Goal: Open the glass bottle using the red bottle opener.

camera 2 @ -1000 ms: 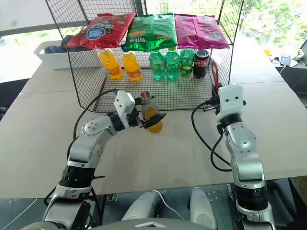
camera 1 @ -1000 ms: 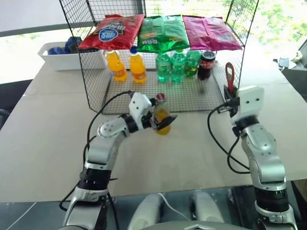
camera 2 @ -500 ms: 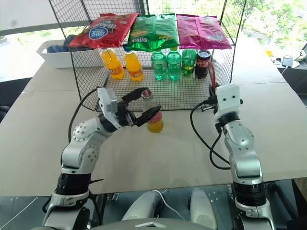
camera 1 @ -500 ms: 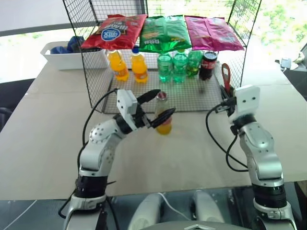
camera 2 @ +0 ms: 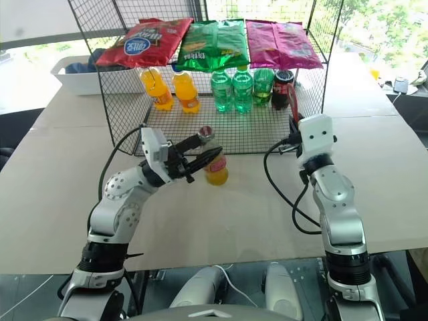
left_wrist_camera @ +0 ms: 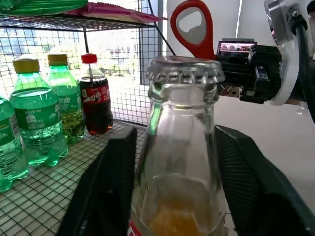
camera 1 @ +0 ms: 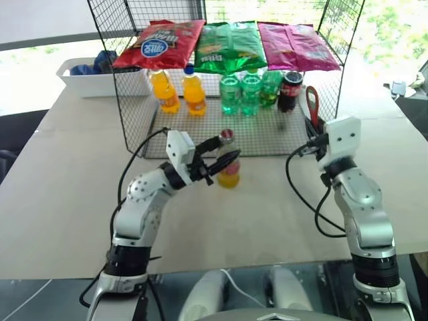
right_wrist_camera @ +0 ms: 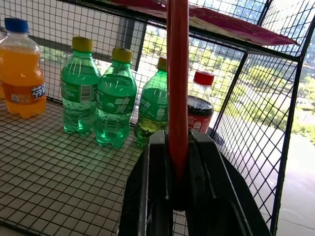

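The bottle (left_wrist_camera: 179,147) is flanked, apparently not yet gripped, by the half-closed left end effector (camera 1: 222,151); its cap is still on. The opener (right_wrist_camera: 177,83) is clamped in the right end effector (right_wrist_camera: 178,142), unapplied.

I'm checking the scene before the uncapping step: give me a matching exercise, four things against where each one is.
Things:
1. glass bottle
2. red bottle opener
3. cola bottle
4. snack bags

Places:
A. on top of the wire rack
B. clamped upright in the right claw
C. between the fingers of the left claw, standing on the table
D. inside the rack, right of the green bottles

Pairs: 1-C, 2-B, 3-D, 4-A
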`<act>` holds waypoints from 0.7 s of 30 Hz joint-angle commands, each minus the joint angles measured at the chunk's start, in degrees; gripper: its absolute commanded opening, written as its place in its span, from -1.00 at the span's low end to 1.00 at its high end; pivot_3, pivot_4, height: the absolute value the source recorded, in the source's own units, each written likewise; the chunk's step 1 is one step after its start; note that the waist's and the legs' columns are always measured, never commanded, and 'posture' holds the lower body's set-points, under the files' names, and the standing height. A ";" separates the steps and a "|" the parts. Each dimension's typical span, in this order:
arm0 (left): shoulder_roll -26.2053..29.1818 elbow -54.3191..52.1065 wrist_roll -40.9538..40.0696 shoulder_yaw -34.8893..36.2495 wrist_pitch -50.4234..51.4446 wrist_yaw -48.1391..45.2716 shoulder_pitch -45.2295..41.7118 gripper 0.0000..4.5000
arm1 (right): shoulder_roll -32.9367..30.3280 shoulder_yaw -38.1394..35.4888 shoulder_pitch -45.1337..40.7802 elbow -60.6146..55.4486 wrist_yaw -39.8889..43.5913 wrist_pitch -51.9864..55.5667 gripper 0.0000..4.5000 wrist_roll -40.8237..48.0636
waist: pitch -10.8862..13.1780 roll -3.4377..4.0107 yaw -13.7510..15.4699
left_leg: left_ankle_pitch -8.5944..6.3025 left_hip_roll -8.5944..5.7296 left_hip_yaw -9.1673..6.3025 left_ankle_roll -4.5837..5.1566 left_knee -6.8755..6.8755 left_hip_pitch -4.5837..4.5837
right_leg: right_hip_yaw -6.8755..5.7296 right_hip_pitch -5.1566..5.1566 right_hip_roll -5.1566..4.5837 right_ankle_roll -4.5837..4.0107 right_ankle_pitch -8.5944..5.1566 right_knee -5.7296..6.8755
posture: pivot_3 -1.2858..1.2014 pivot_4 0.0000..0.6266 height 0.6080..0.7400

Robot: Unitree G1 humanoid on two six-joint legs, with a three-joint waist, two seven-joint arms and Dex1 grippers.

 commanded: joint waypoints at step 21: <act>1.28 3.58 2.33 -2.43 -3.09 0.07 -0.27 -0.30 | -5.27 17.62 -6.44 10.89 4.22 -25.40 -1.00 -16.70 | -0.07 -0.06 0.01 | 0.00 0.01 0.02 0.00 0.02 0.16 | -0.01 0.10 0.02 0.00 0.00 0.01 | 0.03 -0.52 1.00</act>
